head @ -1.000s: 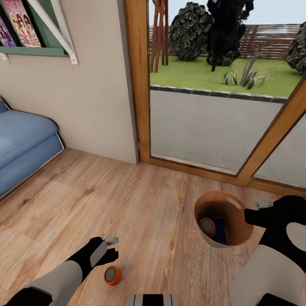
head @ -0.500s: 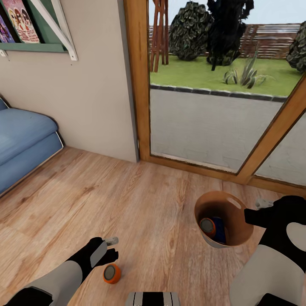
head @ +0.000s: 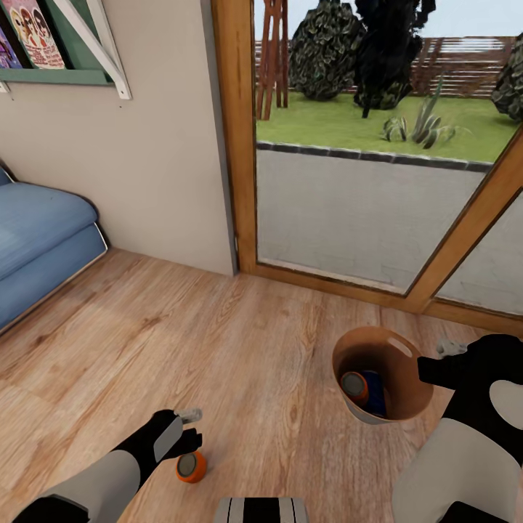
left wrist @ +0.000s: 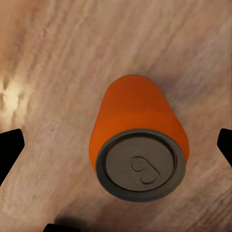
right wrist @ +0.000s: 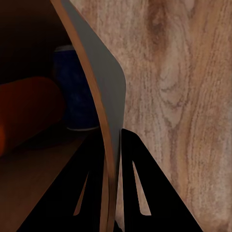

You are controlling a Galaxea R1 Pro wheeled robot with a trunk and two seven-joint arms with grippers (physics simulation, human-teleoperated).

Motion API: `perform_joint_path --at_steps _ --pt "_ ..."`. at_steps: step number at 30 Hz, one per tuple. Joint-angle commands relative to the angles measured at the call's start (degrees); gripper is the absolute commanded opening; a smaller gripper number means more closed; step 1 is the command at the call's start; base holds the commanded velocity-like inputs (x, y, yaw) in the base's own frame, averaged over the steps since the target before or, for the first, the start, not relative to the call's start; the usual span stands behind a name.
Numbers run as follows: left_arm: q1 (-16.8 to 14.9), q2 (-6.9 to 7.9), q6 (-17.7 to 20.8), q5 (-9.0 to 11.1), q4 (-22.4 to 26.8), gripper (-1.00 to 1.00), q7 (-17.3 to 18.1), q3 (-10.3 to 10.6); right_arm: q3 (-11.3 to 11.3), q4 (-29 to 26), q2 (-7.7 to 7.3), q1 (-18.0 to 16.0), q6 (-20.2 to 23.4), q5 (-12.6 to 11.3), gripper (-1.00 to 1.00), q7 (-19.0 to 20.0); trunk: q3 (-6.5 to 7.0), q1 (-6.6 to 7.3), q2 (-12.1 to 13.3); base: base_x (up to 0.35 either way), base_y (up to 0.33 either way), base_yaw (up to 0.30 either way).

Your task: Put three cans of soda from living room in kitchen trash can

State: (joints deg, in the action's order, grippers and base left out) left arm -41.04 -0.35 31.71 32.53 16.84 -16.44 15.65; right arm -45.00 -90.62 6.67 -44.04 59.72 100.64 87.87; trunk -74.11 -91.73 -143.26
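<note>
Both arms wear pale grey shells that give way to matte black at the wrists. The left end effector has a black body with a grey side panel and a small silvery tip. A black-and-white striped piece sits low on the trunk.

Bright-orange can with grey end, copper-brown bin, blue sofa, woodgrain floor.

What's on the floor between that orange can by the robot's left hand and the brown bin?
Nothing: in the head view only bare wooden floor separates the can of soda, under the left end effector, from the trash can.
</note>
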Motion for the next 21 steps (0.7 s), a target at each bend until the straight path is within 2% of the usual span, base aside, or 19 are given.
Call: perform_joint_path --at_steps 1,10,21 --pt "0.1 0.0 -0.1 0.0 0.0 1.0 0.0 0.0 0.0 0.0 0.01 0.0 0.3 -0.3 -1.0 0.3 0.0 0.01 0.0 0.0 0.0 0.0" --pt "0.6 -0.12 -0.2 0.0 0.1 1.0 0.0 0.1 0.0 0.0 0.0 0.0 0.3 -0.3 -1.0 0.3 0.0 0.01 0.0 0.0 0.0 0.0" --pt "0.7 -1.11 -1.3 0.0 0.0 1.0 0.0 0.4 0.0 0.0 0.0 0.0 0.3 -0.3 -1.0 0.3 0.0 0.01 0.0 0.0 0.0 0.0"
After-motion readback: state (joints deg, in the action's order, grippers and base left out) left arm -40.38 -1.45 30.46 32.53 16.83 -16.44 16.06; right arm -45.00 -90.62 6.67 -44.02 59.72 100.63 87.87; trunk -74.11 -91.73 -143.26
